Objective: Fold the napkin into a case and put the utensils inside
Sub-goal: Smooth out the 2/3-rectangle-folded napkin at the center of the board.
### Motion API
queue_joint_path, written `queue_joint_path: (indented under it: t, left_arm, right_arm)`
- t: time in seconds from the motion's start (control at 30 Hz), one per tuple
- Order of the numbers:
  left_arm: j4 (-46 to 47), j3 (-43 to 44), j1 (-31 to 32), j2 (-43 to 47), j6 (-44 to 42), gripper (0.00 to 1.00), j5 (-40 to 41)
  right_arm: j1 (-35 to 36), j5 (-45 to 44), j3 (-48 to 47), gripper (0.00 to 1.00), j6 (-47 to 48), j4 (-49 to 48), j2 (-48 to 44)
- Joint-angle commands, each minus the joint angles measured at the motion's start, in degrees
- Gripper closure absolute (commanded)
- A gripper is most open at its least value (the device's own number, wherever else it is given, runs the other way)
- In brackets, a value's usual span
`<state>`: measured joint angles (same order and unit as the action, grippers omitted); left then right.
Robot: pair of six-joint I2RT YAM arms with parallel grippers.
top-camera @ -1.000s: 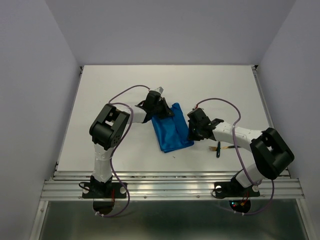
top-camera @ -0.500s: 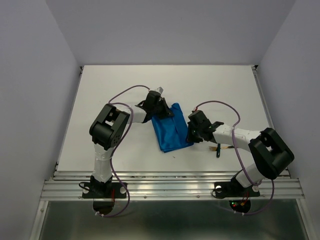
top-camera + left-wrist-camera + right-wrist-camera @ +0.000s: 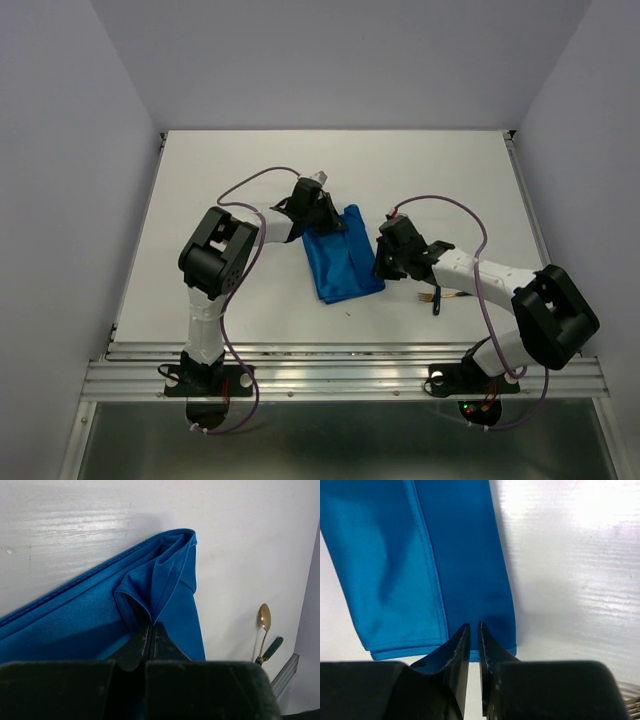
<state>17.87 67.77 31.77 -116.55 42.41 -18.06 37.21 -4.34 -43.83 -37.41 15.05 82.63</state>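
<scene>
- The utensils [image 3: 434, 298] lie nearest, on the white table [image 3: 230, 170]. They are at about 4 o'clock from the napkin [image 3: 343, 258], clear of it and just beyond the right gripper [image 3: 383, 268].
- The right gripper sits at the napkin's 4 o'clock edge, over its near right corner. In the right wrist view its fingers [image 3: 457, 650] stand close together with a thin slit between them, and the tips are over the hemmed edge. I cannot tell whether any cloth is caught in that slit.
- The napkin lies folded into a broad blue rectangle between the two grippers, running from 11 o'clock to 5 o'clock.
- The left gripper [image 3: 328, 218] is farthest, at the napkin's 11 o'clock corner. Its fingers are pressed together on a pinch of cloth, and a raised pleat stands up from the tips.
- Only the left wrist view shows that pleat and a gold-bowled spoon [image 3: 263, 618] with a green handle at 3 o'clock. The right wrist view and the top view show the lengthwise seam.
- Counted: one napkin, two grippers and one clear spoon. In the top view the cutlery is too small to separate, though gold tines seem to show.
</scene>
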Motion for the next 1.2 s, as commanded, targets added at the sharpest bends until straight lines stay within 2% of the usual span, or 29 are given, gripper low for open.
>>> queue_joint_path:
  t: [0.0,0.77,1.17]
  left_arm:
    - [-2.57,4.12,-0.13,1.42,-2.68,1.0,-1.01]
    - [-4.77,5.01,-0.83,-0.25,-3.48,1.0,0.49]
    - [-4.95,5.45,-1.01,-2.89,-3.56,1.0,2.07]
  right_arm:
    - [0.58,-2.17,-2.92,0.82,1.11,0.68,-0.02]
    - [1.11,2.84,-0.46,0.84,1.11,-4.32,5.96]
    - [1.64,2.49,1.91,0.85,0.85,-6.08,8.51]
